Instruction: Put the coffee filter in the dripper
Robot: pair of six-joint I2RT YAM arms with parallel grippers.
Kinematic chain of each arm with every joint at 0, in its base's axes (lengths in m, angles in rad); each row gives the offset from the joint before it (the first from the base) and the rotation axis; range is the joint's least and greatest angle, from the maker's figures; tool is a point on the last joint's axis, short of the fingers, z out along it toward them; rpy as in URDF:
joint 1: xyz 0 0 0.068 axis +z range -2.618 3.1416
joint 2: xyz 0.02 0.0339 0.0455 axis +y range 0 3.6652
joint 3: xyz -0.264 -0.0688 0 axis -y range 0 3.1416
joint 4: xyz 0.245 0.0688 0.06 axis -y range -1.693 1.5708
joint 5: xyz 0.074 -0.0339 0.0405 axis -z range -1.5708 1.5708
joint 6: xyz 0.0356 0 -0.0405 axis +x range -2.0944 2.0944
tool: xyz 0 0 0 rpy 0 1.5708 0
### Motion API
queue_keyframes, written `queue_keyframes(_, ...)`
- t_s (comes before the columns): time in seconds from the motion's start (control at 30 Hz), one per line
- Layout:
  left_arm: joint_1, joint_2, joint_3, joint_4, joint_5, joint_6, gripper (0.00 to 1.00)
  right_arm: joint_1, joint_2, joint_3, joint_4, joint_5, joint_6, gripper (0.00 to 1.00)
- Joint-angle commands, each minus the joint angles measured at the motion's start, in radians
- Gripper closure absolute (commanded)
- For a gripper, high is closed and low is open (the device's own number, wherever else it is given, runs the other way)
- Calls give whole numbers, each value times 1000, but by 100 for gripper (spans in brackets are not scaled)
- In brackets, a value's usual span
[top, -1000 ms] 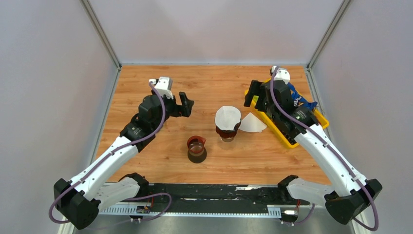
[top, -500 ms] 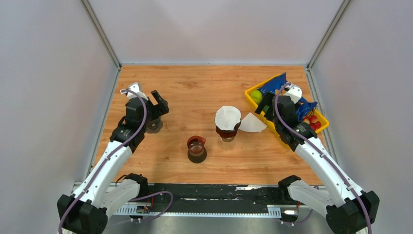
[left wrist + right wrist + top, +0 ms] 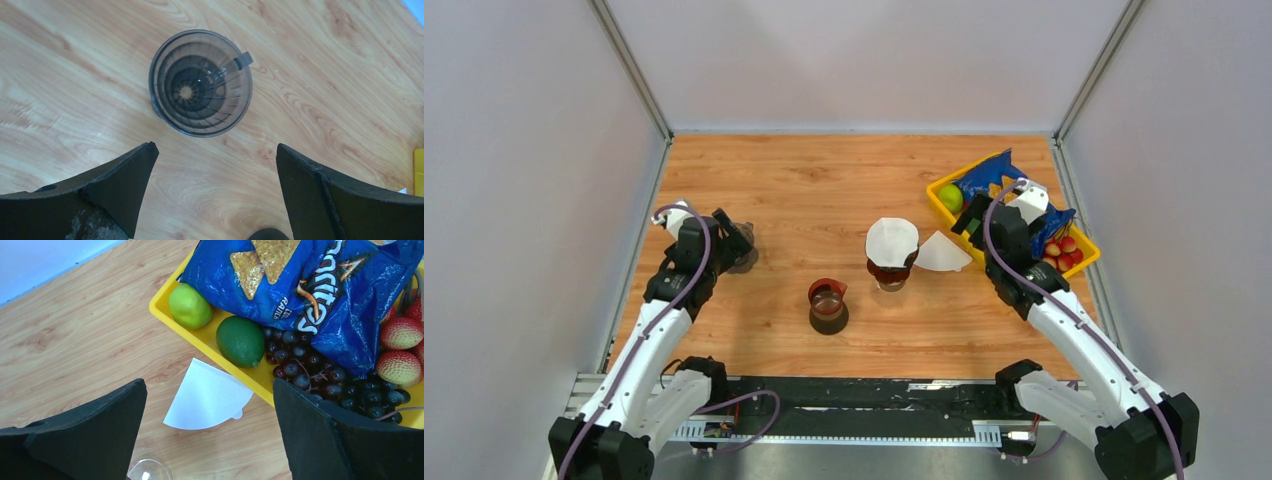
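left hand (image 3: 215, 150) spread, empty, over dripper (image 3: 201, 82) | right hand (image 3: 209, 382) spread, empty, over coffee filter (image 3: 207, 397)

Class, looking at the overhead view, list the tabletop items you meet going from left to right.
empty grey dripper → brown glass cup → filter-lined dripper → flat paper filter → red fruits
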State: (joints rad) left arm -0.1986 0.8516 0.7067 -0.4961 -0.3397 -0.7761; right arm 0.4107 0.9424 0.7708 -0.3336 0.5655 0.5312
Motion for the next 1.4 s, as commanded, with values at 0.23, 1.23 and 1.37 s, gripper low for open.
queue_keyframes(0.23, 53, -4, -31, -39, -50, -55, 0, 0, 29, -13, 93, -88, -51, 0)
queue_keyframes(1.23, 263, 405, -95, 337, 72, -126, 62, 0, 68, -21, 122, -123, -82, 0)
queue_keyframes(1.37, 264, 407, -82, 322, 87, -117, 81, -1, 59, -24, 123, -118, -80, 0)
